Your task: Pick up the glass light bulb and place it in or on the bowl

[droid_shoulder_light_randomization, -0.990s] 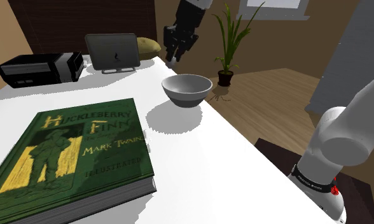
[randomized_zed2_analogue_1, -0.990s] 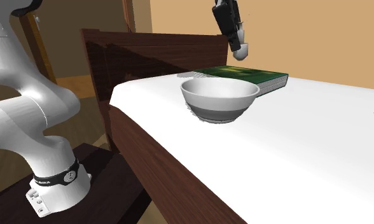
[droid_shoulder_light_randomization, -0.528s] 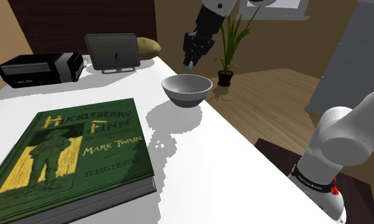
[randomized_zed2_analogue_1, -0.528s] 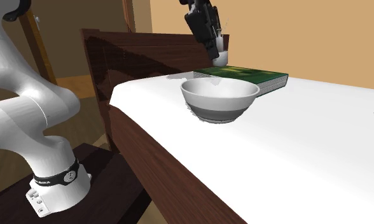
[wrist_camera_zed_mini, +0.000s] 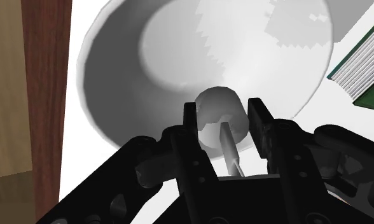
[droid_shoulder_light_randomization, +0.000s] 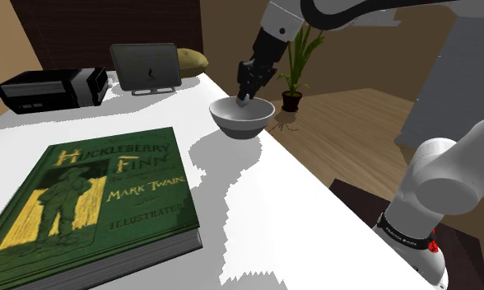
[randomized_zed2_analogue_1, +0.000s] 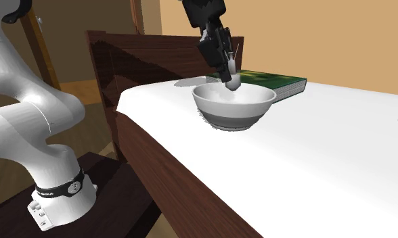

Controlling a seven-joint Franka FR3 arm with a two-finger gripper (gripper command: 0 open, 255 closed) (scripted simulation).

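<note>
My black gripper (droid_shoulder_light_randomization: 245,92) (randomized_zed2_analogue_1: 230,76) (wrist_camera_zed_mini: 222,121) is shut on a pale grey light bulb (wrist_camera_zed_mini: 221,114), clasped between both fingers with its round end pointing down. The bulb (randomized_zed2_analogue_1: 233,82) hangs just inside the rim of the white-grey bowl (droid_shoulder_light_randomization: 242,117) (randomized_zed2_analogue_1: 234,107) (wrist_camera_zed_mini: 147,57), which stands on the white table near its edge. In the shoulder view the bulb (droid_shoulder_light_randomization: 243,100) shows as a small pale tip under the fingers, over the bowl's far side.
A large green Huckleberry Finn book (droid_shoulder_light_randomization: 92,198) (randomized_zed2_analogue_1: 265,80) lies on the table. A tablet on a stand (droid_shoulder_light_randomization: 146,67), a black box (droid_shoulder_light_randomization: 51,87) and a potato-like lump (droid_shoulder_light_randomization: 191,59) sit at the back. A potted plant (droid_shoulder_light_randomization: 296,58) stands on the floor beyond.
The gripper has carried the bulb toward the shoulder view's right and down, from above and behind the bowl to just inside its rim. The grip stayed shut.
</note>
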